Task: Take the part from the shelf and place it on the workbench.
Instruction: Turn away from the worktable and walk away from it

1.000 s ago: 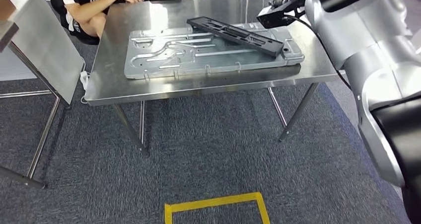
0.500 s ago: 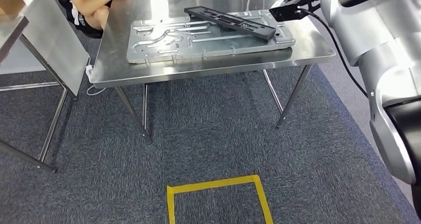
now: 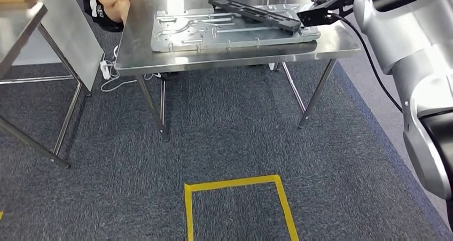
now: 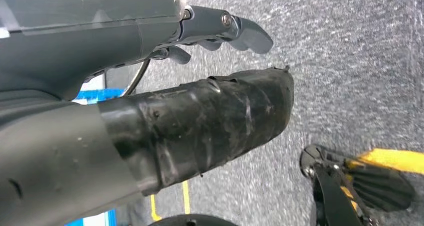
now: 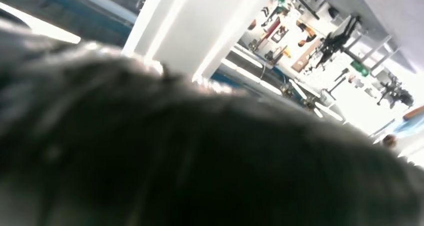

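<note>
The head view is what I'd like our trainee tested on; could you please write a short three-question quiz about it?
1. True or false: the black part lies across the grey metal panel.
2. What marks the carpet in front of the workbench?
3. The person sits: A) behind the workbench's far left corner; B) on the yellow tape outline.

Key: 1 true; 2 a yellow tape outline; 3 A.
</note>
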Controlling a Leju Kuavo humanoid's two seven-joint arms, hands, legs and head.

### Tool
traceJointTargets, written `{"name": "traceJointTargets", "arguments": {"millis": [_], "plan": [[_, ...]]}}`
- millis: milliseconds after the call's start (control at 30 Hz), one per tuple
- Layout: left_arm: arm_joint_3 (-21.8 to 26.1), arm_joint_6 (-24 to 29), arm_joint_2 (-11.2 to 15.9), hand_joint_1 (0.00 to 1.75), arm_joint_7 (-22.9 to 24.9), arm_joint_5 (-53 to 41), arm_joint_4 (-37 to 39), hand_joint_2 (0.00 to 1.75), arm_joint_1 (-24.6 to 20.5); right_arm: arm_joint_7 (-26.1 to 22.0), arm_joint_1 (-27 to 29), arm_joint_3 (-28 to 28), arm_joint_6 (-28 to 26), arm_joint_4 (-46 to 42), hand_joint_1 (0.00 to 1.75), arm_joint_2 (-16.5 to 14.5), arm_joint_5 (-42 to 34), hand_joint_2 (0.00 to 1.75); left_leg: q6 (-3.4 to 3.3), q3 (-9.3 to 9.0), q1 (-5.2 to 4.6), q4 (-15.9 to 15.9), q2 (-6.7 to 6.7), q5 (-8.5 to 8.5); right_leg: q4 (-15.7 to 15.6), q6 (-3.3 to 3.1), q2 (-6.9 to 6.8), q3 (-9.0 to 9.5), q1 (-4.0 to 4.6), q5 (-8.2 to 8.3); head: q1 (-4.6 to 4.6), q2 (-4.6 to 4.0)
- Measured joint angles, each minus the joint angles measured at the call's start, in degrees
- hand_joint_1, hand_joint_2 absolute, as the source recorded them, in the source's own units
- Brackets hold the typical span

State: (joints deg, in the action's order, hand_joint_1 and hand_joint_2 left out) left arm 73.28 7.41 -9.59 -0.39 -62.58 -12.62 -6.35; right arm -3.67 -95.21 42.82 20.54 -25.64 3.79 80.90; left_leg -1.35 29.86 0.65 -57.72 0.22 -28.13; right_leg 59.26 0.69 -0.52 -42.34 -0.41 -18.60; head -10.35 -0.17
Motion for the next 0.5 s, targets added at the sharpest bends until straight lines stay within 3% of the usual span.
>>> {"name": "traceJointTargets", "arguments": {"millis": [33,100,133,200,233,267,333,367,433,500], "plan": [[0.0,0.0,0.0,0.00,0.0,0.0,0.0,0.00,0.0,0.0,0.0,0.0,0.0,0.0,0.00,0.2,0.0,0.00,-0.34,0.84,0.12,0.2,0.24,0.99,2.2,0.23,0.13,-0.98,-0.14,-2.84,0.01,0.00],[0.0,-0.1,0.0,0.00,-0.1,0.0,0.0,0.00,-0.1,-0.1,0.0,0.0,0.0,0.0,0.00,0.7,-0.1,0.00,-0.74,3.01,0.06,0.3,0.46,2.78,9.9,0.63,0.25,-2.97,-0.35,-9.18,0.00,0.00],[0.0,-0.1,0.0,0.00,-0.2,0.0,0.0,0.00,-0.1,-0.2,0.1,0.0,0.0,0.1,0.00,1.0,-0.1,0.00,-0.78,4.17,0.01,0.2,0.50,3.68,13.9,0.76,0.27,-3.49,-0.40,-10.68,0.01,0.00],[0.0,-0.2,0.0,0.00,-0.2,0.0,0.0,0.00,-0.1,-0.5,0.4,0.0,0.0,0.1,0.00,1.4,-0.2,0.00,-0.66,6.35,-0.10,0.2,0.49,5.34,16.8,0.68,0.29,-1.94,-0.38,-9.13,0.00,0.00],[0.0,-0.2,0.0,0.00,-0.2,0.0,0.0,0.00,0.0,-0.7,0.5,0.0,0.0,0.1,0.00,1.6,-0.3,0.00,-0.56,7.35,-0.16,0.1,0.48,6.13,15.3,0.47,0.33,0.37,-0.35,-7.86,0.00,0.00],[0.0,-0.2,0.0,0.00,-0.2,0.0,0.0,0.00,0.0,-0.7,0.5,-0.1,-0.1,0.0,0.00,1.6,-0.4,0.00,-0.44,8.16,-0.22,0.1,0.44,6.85,11.9,0.12,0.41,3.85,-0.29,-7.62,-0.01,0.00],[0.0,-0.2,0.0,0.00,-0.2,-0.1,0.0,0.00,-0.1,-0.8,0.4,-0.1,-0.1,-0.2,0.00,1.7,-0.5,0.00,-0.13,9.16,-0.42,0.0,0.32,7.86,3.8,-0.51,0.53,10.85,0.03,-9.55,-0.01,0.00],[0.0,-0.2,0.0,0.00,-0.2,-0.1,0.0,0.00,-0.1,-0.8,0.3,-0.2,-0.1,-0.3,0.00,1.6,-0.5,0.00,0.07,9.41,-0.47,0.0,0.30,8.35,0.7,-0.69,0.55,13.05,0.23,-10.82,-0.03,0.00],[0.0,-0.2,0.0,0.00,-0.2,-0.2,0.0,0.00,0.0,-0.8,0.3,-0.2,-0.1,-0.4,0.00,1.7,-0.6,0.00,0.57,9.77,-0.28,0.3,0.32,9.54,-1.6,-0.92,0.46,13.74,0.64,-11.23,-0.07,0.00],[0.0,-0.2,0.0,0.00,-0.2,-0.2,0.0,0.00,0.1,-0.8,0.5,-0.2,-0.1,-0.4,0.00,1.7,-0.7,0.00,1.22,10.44,0.00,0.4,0.22,9.95,-2.1,-1.52,0.17,12.90,0.65,-9.92,-0.05,0.00]]}}
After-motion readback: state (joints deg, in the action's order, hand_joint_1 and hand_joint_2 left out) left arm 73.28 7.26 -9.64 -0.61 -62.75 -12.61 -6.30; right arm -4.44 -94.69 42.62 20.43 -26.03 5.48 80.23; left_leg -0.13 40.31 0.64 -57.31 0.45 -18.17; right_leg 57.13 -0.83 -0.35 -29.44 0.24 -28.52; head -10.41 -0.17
